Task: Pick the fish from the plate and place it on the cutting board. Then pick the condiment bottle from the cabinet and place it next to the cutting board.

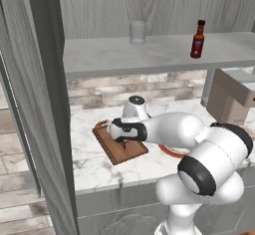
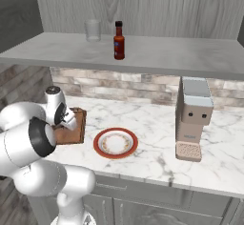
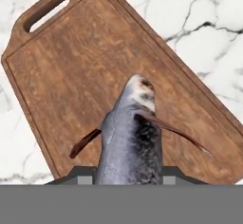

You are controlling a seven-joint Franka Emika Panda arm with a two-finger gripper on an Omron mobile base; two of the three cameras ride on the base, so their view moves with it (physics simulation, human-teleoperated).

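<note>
Hand view: pincer [image 3: 127,178] clamped on the grey, speckled fish [image 3: 130,142] above the brown cutting board [image 3: 71,76].

Pincer [image 3: 128,180] over cutting board [image 3: 90,76], fish [image 3: 130,142] between its tips, above board. Board flat on counter [image 1: 94,154] beneath pincer, handle cut-out at end far from it. Plate [image 2: 116,143] on counter just right of pincer, beside board. Coffee machine [image 2: 193,119] further right. Shelf [image 2: 157,57] above and behind pincer: condiment bottle [image 2: 119,41] on it, glass [image 2: 93,30] left of bottle.
</note>
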